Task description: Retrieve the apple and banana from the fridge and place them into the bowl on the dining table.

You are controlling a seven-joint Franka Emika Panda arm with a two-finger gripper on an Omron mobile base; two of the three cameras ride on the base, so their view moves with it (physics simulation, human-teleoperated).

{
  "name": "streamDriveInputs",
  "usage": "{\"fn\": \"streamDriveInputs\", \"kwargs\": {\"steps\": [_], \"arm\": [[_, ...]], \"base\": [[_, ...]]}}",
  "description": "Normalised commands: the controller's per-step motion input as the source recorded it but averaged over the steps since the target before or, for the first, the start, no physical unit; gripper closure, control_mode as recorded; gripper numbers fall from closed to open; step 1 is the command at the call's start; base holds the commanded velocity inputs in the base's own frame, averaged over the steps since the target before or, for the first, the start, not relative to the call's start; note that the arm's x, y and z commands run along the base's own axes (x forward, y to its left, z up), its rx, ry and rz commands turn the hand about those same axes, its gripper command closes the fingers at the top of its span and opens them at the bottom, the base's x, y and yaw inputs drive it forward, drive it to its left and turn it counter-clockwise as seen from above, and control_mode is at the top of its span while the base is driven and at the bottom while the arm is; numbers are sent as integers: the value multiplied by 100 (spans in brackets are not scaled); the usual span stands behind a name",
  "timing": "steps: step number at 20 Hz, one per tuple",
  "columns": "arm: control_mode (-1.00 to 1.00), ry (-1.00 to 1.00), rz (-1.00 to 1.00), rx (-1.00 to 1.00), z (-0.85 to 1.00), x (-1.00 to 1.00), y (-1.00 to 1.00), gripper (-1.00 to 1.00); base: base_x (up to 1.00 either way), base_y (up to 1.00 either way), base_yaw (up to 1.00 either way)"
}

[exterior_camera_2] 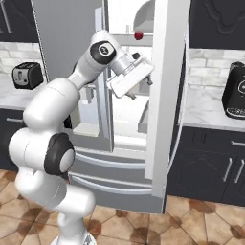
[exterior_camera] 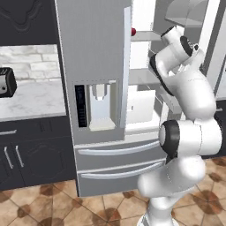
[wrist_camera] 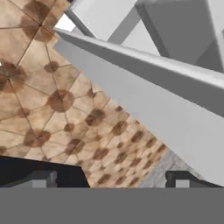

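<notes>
The fridge (exterior_camera: 95, 88) is seen as a tall grey steel unit between dark cabinets, with its right-hand door (exterior_camera_2: 165, 95) swung open and its left-hand door, bearing the water dispenser (exterior_camera: 100, 106), shut. Two long drawers (exterior_camera: 117, 163) are set across its bottom. The white inside is exposed through the open half, and shelves are visible there. The white arm (exterior_camera: 187, 110) is raised in front of the opening, its hand held at the level of the middle shelves. The claw (exterior_camera_2: 139, 88) is carried at the mouth of the compartment, pointed downward; in the hand view its two finger tips (wrist_camera: 41, 179) are set wide apart, and nothing is held between them. Brown tiled floor (wrist_camera: 52, 109) and a grey edge of the fridge are seen beyond them in that view. A toaster (exterior_camera_2: 26, 75) is placed on the counter (exterior_camera: 31, 99) to the left of the fridge, and a dark appliance (exterior_camera_2: 235, 95) on the counter to its right. The apple (exterior_camera_2: 139, 35) is found on an upper shelf inside the fridge, above the claw and well apart from it.
</notes>
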Motion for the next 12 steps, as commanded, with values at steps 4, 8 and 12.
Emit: {"fn": "streamDriveInputs", "kwargs": {"steps": [4, 8, 12], "arm": [[-100, -5, -2, 0, 1, -64, -43, -100], [-100, -17, 0, 11, 31, -46, 13, -100], [-100, -33, -3, 21, 24, -27, 63, -100]], "base": [[0, 0, 0], [0, 0, 0], [0, 0, 0]]}}
